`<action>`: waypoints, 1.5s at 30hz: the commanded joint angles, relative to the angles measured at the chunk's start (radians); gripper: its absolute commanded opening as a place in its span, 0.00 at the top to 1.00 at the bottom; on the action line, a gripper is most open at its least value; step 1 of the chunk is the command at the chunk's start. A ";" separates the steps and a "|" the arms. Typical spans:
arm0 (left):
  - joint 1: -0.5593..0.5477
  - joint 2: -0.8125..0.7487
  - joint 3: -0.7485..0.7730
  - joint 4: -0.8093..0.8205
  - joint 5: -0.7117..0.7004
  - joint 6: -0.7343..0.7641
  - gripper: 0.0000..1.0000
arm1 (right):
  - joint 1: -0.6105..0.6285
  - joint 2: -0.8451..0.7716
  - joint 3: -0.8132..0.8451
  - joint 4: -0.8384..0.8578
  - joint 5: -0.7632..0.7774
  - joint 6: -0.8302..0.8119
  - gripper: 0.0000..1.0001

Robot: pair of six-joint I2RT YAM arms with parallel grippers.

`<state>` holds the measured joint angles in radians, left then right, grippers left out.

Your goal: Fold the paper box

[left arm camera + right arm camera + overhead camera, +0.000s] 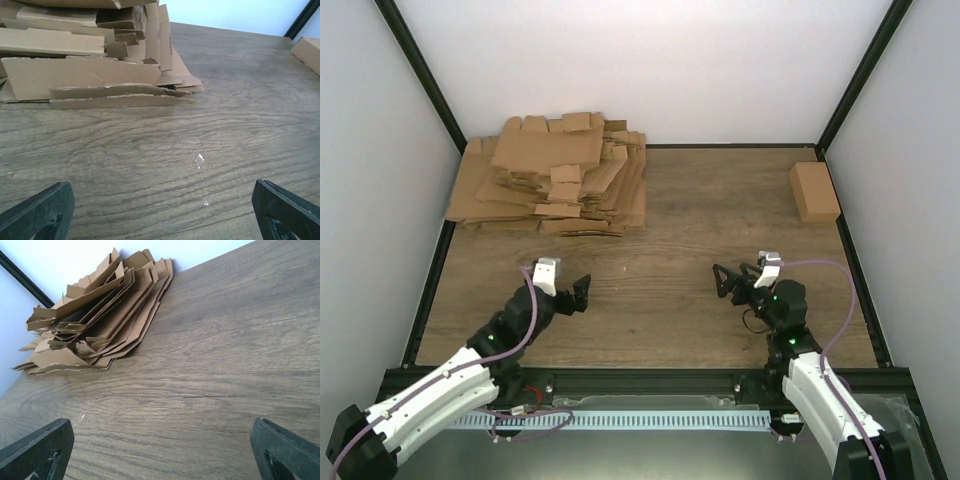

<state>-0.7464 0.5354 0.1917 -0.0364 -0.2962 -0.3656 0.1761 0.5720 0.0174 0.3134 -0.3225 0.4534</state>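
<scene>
1. Cardboard at far left: heap of flat sheets (555, 180) lying well ahead of the left jaws, untidy and many-layered; no single sheet drawn clear of it.
2. Next, left gripper (580, 293): jaws spread wide, pinching nothing; from its wrist view, fingers (40, 215) on either side of plain wood of the table (660, 250); heap edge ahead and a little left of the jaws, well apart from them.
3. Between the two pairs of jaws: no creased sheet, no half-formed carton; by the look of it, no work in hand.
4. Then right gripper (727, 283): jaws likewise spread wide, holding nothing; from its wrist view, fingers (37, 450) framing wood only, heap far ahead and to the left.
5. Far right: paper box (815, 192), a small rectangular carton lying flat near the far right corner, well ahead and to the right of the right jaws, apart from both grippers; flaps and tabs too small to read.
6. Judged as formed and parked, so likely folded already; cannot tell whether the closing tabs are tucked; should another be wanted, everything left to do: draw one sheet off the heap, bring it between the jaws, crease, tuck.
</scene>
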 commanded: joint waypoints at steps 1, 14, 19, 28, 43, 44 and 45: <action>0.000 0.028 0.016 0.024 -0.056 -0.018 0.00 | 0.008 0.006 0.041 0.025 -0.002 -0.012 0.00; 0.097 0.389 0.266 -0.100 -0.103 -0.162 0.00 | 0.008 0.016 0.117 -0.119 0.170 0.159 0.00; 0.236 0.427 0.321 -0.078 0.018 -0.200 0.00 | 0.008 -0.078 0.087 -0.108 0.137 0.122 0.00; 0.571 0.529 0.480 -0.114 0.333 -0.236 0.00 | 0.008 -0.067 0.063 -0.095 0.187 0.148 0.00; 0.922 0.814 0.632 0.048 0.820 -0.506 0.08 | 0.008 0.093 0.124 -0.099 0.176 0.149 0.00; 0.922 0.837 0.654 0.058 0.841 -0.522 0.11 | 0.008 0.089 0.123 -0.099 0.176 0.149 0.00; 0.921 0.861 0.680 0.061 0.859 -0.534 0.15 | 0.008 0.087 0.121 -0.098 0.174 0.150 0.00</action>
<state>0.1749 1.3384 0.7731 -0.0685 0.4042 -0.8204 0.1764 0.6758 0.1028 0.2058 -0.1589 0.5926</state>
